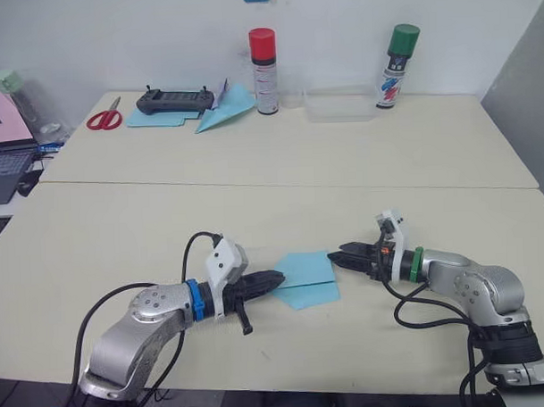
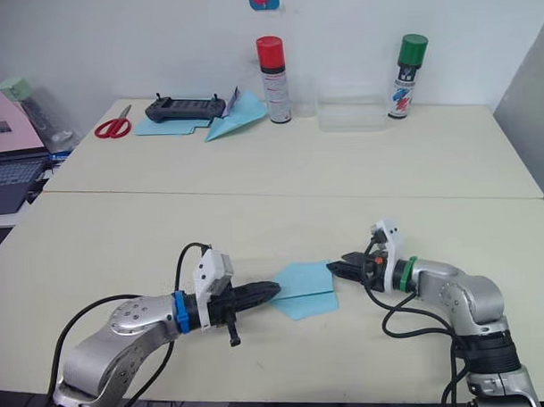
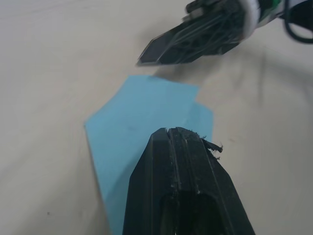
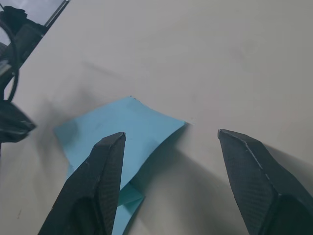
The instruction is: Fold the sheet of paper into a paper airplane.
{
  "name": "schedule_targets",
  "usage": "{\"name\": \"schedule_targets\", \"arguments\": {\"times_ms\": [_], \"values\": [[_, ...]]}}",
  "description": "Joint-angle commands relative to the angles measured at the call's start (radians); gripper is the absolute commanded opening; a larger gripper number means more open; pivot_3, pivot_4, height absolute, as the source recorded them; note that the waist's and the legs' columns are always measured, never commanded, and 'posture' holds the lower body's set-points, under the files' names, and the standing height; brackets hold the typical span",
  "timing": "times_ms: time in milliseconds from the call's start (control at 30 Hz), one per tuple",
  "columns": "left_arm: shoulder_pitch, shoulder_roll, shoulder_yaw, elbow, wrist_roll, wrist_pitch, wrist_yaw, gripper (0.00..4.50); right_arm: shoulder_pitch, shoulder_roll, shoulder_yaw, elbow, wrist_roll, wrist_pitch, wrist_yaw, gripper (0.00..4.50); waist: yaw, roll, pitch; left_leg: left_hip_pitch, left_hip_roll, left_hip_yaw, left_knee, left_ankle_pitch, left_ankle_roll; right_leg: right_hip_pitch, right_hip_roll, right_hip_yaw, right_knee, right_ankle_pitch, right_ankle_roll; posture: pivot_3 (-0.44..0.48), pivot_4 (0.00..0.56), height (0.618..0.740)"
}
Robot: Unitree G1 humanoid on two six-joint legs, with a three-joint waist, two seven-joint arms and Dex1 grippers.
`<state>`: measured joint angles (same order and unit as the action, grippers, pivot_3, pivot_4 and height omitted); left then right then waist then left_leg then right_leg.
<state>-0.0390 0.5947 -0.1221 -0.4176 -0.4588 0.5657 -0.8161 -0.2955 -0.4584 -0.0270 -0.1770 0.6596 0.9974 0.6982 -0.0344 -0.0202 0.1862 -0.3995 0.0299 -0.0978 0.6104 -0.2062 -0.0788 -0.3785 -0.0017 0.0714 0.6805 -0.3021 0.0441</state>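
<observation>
Thin, limp sheet of paper [image 1: 306, 278] flat on worktop [image 1: 361, 191]; left claw [image 1: 273, 280] pressed together on its edge, right claw [image 4: 171, 147] spread; best pinched at folded edge.

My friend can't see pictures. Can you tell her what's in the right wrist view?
A partly folded light-blue sheet of paper lies flat on a cream table. The right gripper hangs over it with its two black fingers wide apart, one finger above the paper and the other over bare table. The left gripper peeks in at the paper's far side.

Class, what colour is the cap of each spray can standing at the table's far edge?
Red cap and green cap; right eye view.
</observation>
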Motion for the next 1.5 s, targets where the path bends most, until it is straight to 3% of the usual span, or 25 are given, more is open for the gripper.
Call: {"name": "schedule_targets", "arguments": {"times_ms": [33,500,1033,1367,1500], "values": [[-0.010,0.000,-0.033,0.017,0.046,-0.027,0.004,0.03,-0.002,-0.015,-0.035,-0.048,0.048,0.017,0.017,3.15,0.000,0.000,0.000,0.000,0.000,0.000,0.000,0.000,0.000,0.000,0.000,0.000,0.000,0.000,0.000,0.000,0.150,0.740],[0.015,0.033,-0.104,0.067,0.138,-0.039,-0.021,0.03,-0.025,-0.046,0.033,-0.006,0.049,0.085,0.027,3.15,0.000,0.000,0.000,0.000,0.000,0.000,0.000,0.000,0.000,0.000,0.000,0.000,0.000,0.000,0.000,0.000,0.150,0.740],[0.009,0.021,-0.121,0.084,0.148,-0.051,-0.029,0.03,-0.125,0.067,0.058,0.049,0.099,0.290,-0.004,3.15,-0.009,0.000,-0.001,0.001,0.000,0.000,0.000,0.000,0.000,0.000,0.000,0.000,0.000,0.000,0.000,0.000,0.150,0.740],[0.012,0.020,-0.119,0.084,0.149,-0.056,-0.025,0.03,-0.133,-0.001,-0.001,0.015,0.135,0.398,-0.032,3.15,-0.007,0.000,-0.001,0.000,0.000,0.000,0.000,0.000,0.000,0.000,0.000,0.000,0.000,0.000,0.000,0.000,0.150,0.740],[0.010,0.013,-0.123,0.090,0.152,-0.062,-0.022,0.03,-0.161,0.013,-0.097,-0.037,0.192,0.602,-0.101,3.15,-0.007,0.000,-0.001,0.000,0.000,0.000,0.000,0.000,0.000,0.000,0.000,0.000,0.000,0.000,0.000,0.000,0.150,0.740]]}}
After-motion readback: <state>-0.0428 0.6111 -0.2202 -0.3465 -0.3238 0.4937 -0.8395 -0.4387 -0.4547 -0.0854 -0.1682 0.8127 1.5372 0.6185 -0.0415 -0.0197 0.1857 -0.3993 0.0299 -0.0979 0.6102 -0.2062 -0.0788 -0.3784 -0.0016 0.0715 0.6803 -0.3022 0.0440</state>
